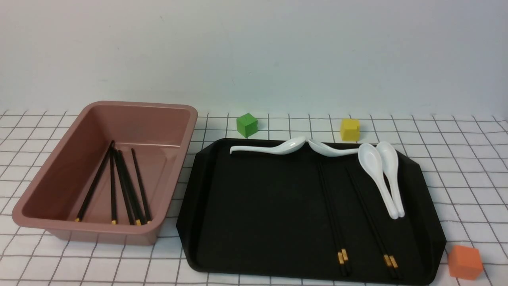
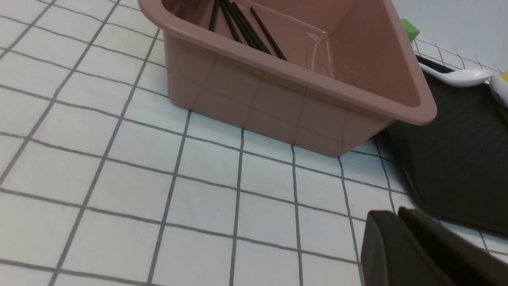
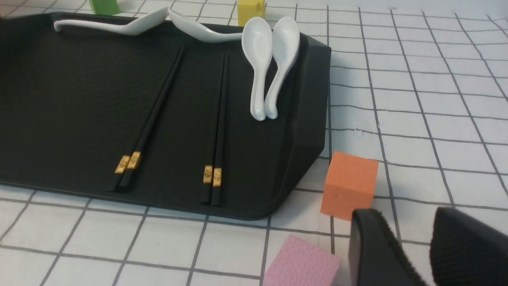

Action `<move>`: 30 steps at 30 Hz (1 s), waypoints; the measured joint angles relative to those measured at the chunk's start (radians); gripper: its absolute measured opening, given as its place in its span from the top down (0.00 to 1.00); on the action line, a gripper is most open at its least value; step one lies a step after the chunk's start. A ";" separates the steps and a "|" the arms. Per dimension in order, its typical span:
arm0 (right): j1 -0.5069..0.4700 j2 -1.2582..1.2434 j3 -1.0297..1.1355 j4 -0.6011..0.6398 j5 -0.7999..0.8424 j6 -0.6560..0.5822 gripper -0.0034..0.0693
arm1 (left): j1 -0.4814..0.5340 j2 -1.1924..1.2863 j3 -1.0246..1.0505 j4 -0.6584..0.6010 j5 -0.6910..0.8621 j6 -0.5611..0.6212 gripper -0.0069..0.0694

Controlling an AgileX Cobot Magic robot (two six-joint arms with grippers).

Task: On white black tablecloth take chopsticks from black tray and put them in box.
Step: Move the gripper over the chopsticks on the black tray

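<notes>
The pink-brown box (image 1: 55, 186) stands at the left on the gridded tablecloth (image 1: 468, 174) and holds several black chopsticks (image 1: 129, 186). The black tray (image 1: 258, 206) lies to its right with two pairs of chopsticks: one (image 1: 331, 214) left of the other (image 1: 373, 222), gold bands toward me. Both pairs show in the right wrist view (image 3: 152, 119) (image 3: 218, 127). Neither arm shows in the front view. My left gripper (image 2: 395, 216) is shut and empty, over the cloth by the box's near corner (image 2: 278, 107). My right gripper (image 3: 408, 216) is open and empty, over the cloth beside the tray's near right corner.
Several white spoons (image 1: 383, 174) lie along the tray's far and right parts. A green cube (image 1: 247, 124) and a yellow cube (image 1: 349, 129) stand behind the tray. An orange cube (image 1: 464, 261) sits off its near right corner, with a pink cube (image 3: 301, 262) closer to my right gripper.
</notes>
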 joint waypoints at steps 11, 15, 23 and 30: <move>0.000 0.000 0.000 0.027 -0.006 0.038 0.62 | 0.000 0.000 0.000 0.000 0.000 0.000 0.83; 0.000 0.000 0.008 0.279 -0.029 0.224 0.62 | 0.000 0.000 0.000 0.000 0.000 0.000 0.83; 0.000 0.000 0.011 0.604 -0.033 0.404 0.62 | 0.000 0.000 0.000 0.000 0.000 0.000 0.82; 0.000 0.095 -0.181 0.461 -0.052 0.246 0.79 | 0.000 0.000 0.000 0.000 0.000 0.000 0.81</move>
